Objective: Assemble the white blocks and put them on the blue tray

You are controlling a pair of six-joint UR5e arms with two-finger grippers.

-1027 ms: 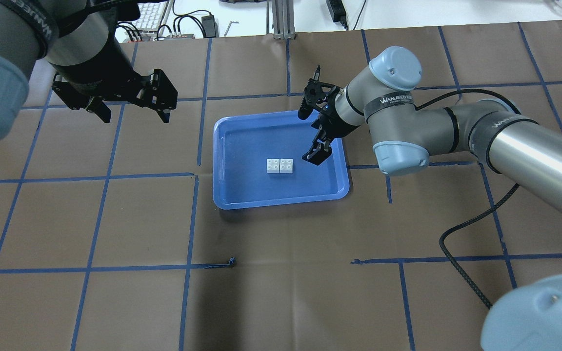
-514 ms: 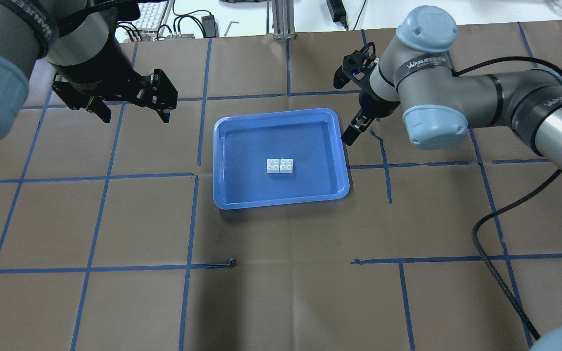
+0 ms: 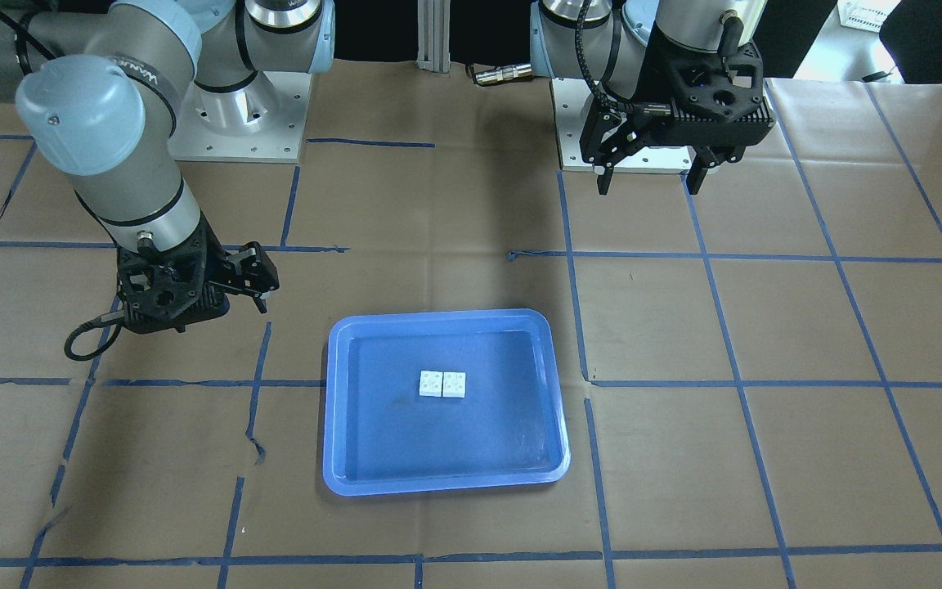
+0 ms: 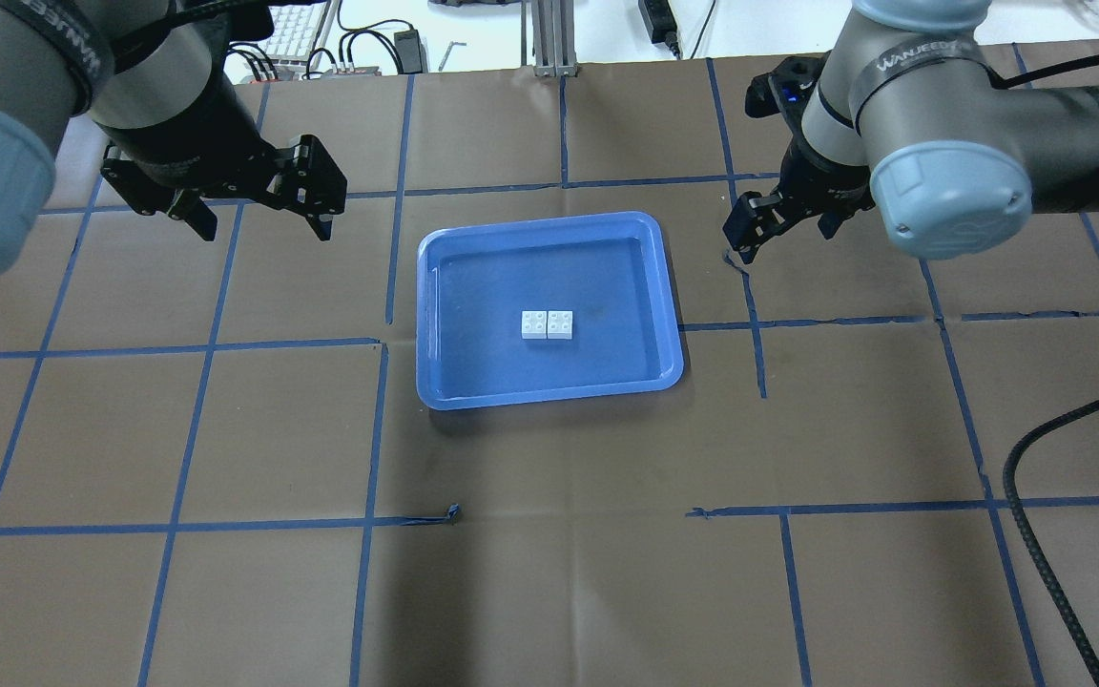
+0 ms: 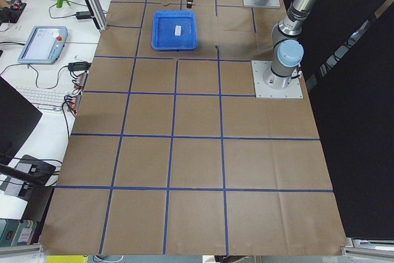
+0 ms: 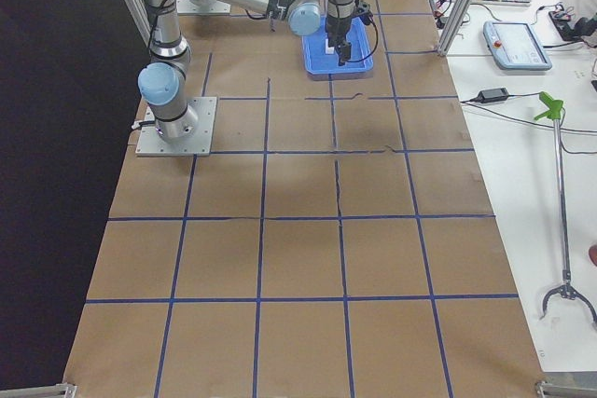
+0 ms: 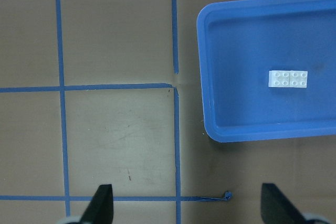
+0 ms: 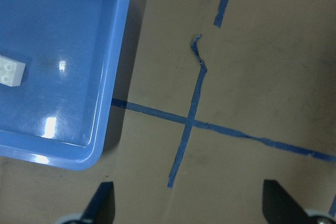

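Two white blocks (image 4: 548, 324) lie joined side by side, studs up, in the middle of the blue tray (image 4: 492, 286). They also show in the front view (image 3: 442, 384), the left wrist view (image 7: 287, 78) and at the edge of the right wrist view (image 8: 10, 72). My right gripper (image 4: 778, 229) is open and empty, above the table just right of the tray's far right corner. My left gripper (image 4: 263, 224) is open and empty, held high to the left of the tray (image 7: 236, 51).
The table is brown paper with a grid of blue tape lines; a torn tape end (image 4: 454, 513) curls up near the front. A black cable (image 4: 1017, 534) hangs at the right. The arm bases (image 3: 234, 123) stand at the robot's side.
My right gripper has pulled out of the tray, away from the blocks, and moved right and back past the tray's rim. The blocks and my left arm have not moved.
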